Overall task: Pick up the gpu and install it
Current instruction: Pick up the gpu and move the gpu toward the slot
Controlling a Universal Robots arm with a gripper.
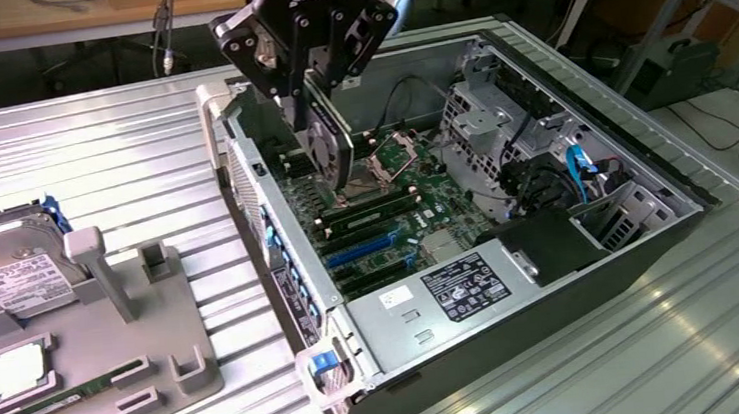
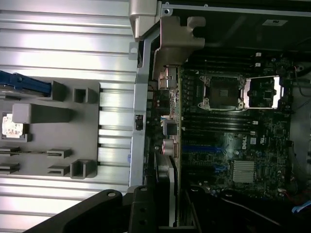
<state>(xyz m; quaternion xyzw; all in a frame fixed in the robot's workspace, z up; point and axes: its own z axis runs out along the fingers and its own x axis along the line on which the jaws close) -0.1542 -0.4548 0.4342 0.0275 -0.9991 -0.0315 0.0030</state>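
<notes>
My gripper hangs over the open computer case and is shut on the gpu. The dark card is held on edge, with its round fan face showing in the exterior view. Its lower edge hovers well above the motherboard, close to the case's rear wall. In the wrist view the gpu appears edge-on, its silver bracket at the far end beside the case's rear wall, with the gripper fingers dark against the near end. The blue expansion slots lie below and forward of the card.
A grey parts holder sits on the ribbed metal table at the exterior view's left, carrying a hard drive, a processor and a memory stick. Inside the case are a power supply, a drive cage and blue cables.
</notes>
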